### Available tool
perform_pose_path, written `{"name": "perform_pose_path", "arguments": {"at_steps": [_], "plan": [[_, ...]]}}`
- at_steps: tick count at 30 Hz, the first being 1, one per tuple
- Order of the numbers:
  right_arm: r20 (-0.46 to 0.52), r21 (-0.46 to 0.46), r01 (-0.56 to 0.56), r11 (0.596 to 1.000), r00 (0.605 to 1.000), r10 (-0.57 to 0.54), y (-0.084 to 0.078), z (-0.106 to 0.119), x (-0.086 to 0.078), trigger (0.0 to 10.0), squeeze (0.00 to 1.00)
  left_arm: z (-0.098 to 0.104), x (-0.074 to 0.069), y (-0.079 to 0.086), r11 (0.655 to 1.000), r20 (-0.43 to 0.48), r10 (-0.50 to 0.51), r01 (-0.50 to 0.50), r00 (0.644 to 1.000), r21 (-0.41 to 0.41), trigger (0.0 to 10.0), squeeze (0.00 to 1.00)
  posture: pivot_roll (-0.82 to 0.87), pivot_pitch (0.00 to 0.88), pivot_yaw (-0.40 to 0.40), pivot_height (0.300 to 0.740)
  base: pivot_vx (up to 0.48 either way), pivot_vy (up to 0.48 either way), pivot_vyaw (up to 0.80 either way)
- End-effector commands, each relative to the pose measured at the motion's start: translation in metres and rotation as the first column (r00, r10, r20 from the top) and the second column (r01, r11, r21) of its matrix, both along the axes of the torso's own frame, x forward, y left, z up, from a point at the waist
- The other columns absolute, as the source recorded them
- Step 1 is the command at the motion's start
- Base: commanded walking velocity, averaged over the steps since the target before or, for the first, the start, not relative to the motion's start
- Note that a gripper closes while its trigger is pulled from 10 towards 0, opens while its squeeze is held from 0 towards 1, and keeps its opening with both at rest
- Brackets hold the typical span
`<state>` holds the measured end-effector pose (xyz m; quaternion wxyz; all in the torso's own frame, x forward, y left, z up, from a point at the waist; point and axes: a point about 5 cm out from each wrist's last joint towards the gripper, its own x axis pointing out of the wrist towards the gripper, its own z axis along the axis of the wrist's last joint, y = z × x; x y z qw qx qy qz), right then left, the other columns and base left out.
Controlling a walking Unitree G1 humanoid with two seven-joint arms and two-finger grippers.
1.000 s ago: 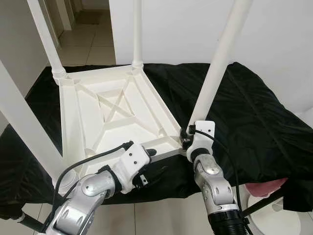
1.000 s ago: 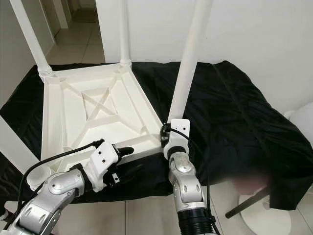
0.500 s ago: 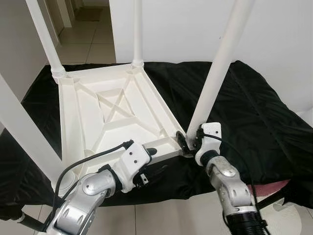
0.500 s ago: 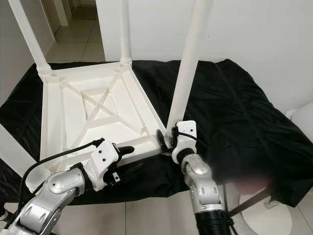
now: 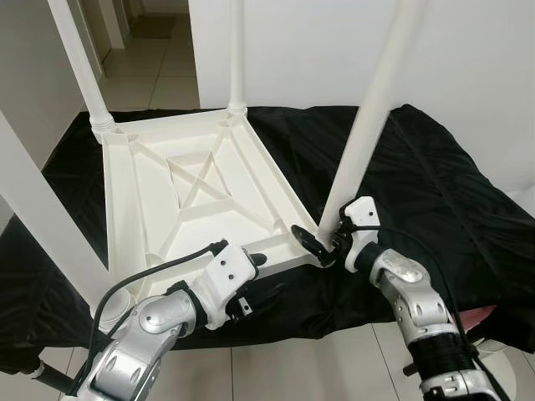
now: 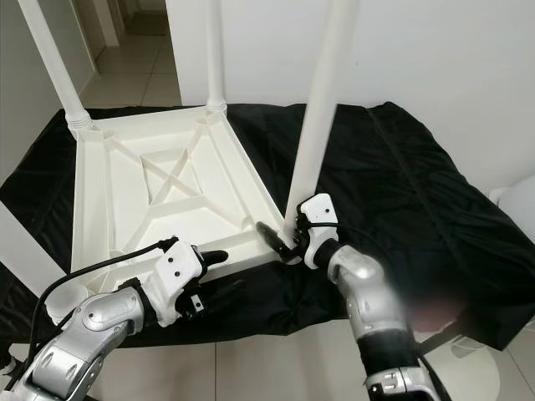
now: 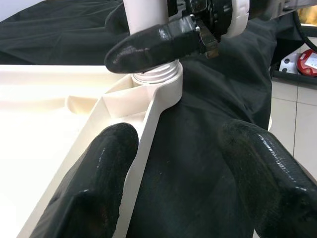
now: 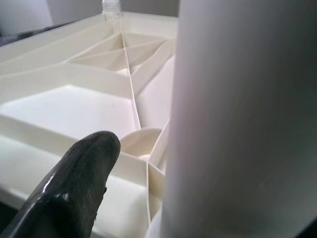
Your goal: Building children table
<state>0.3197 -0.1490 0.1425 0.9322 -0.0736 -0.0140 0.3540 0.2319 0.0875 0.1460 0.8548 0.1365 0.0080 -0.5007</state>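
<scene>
Right pincer [image 5: 322,246], fingers spread around the base of the near-right leg [image 5: 368,125], whose long axis rises upright from the corner socket of the upturned tabletop [image 5: 180,196]. Left pincer [image 5: 251,280], spread, straddles the tabletop's near rim, farther from that leg.

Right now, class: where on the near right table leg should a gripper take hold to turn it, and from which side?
Grip the near right leg low, just above its threaded base, where the right gripper sits. Come from the open black cloth side, fingers straddling the round shaft: the upturned tabletop blocks the other side.
</scene>
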Motion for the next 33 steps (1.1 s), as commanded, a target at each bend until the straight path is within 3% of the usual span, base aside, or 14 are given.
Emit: {"name": "perform_pose_path", "arguments": {"at_steps": [1,2,3,4,5,17,18,26,33], "plan": [[-0.023,-0.047,-0.045,0.998,0.999,0.044,0.000,-0.009,0.003,4.9,0.00,-0.001,-0.001,-0.001,1.000,0.002,0.008,-0.008,1.000,0.004,10.0,0.00,0.03,0.033,-0.007,0.740,0.000,0.000,0.00],[-0.023,-0.047,-0.045,0.998,0.999,0.044,0.000,-0.009,0.003,4.9,0.00,-0.001,-0.001,-0.001,1.000,0.002,0.008,-0.008,1.000,0.004,10.0,0.00,0.03,0.033,-0.007,0.740,0.000,0.000,0.00],[-0.031,-0.071,-0.059,0.996,0.998,0.057,-0.002,-0.013,0.003,3.0,0.00,-0.001,-0.001,-0.002,1.000,0.003,0.008,-0.008,1.000,0.003,10.0,0.00,0.03,0.033,-0.007,0.740,0.000,0.000,0.00],[-0.031,-0.071,-0.059,0.996,0.998,0.057,-0.002,-0.013,0.003,3.0,0.00,-0.001,-0.001,-0.002,1.000,0.003,0.008,-0.008,1.000,0.003,10.0,0.00,0.03,0.033,-0.007,0.740,0.000,0.000,0.00],[-0.030,-0.073,-0.067,0.995,0.997,0.065,-0.002,-0.014,0.004,0.0,0.00,-0.001,-0.001,-0.002,1.000,0.003,0.008,-0.008,1.000,0.003,10.0,0.00,0.03,0.033,-0.007,0.740,0.000,0.000,0.00],[-0.072,-0.081,-0.088,0.993,0.994,0.082,-0.012,-0.026,0.002,0.0,0.00,0.000,-0.002,0.002,1.000,0.004,0.025,-0.025,1.000,0.006,10.0,0.00,0.05,0.034,-0.017,0.740,0.000,0.000,0.00],[-0.072,-0.078,-0.082,0.994,0.994,0.077,-0.013,-0.027,0.003,9.8,0.00,0.000,-0.002,0.001,1.000,0.003,0.025,-0.025,1.000,0.005,10.0,0.00,0.05,0.034,-0.016,0.740,0.000,0.000,0.00],[-0.083,-0.027,-0.011,1.000,0.996,0.009,-0.014,-0.027,0.001,10.0,0.00,0.000,-0.002,0.002,1.000,0.000,0.019,-0.019,1.000,0.006,10.0,0.00,0.04,0.036,-0.012,0.740,0.000,0.000,0.00],[-0.070,0.047,0.171,0.984,0.983,-0.167,0.001,-0.028,-0.006,10.0,0.00,-0.002,-0.001,0.000,1.000,-0.003,0.014,-0.014,1.000,0.007,10.0,0.00,0.03,0.036,-0.006,0.740,0.000,0.000,0.00]]}}
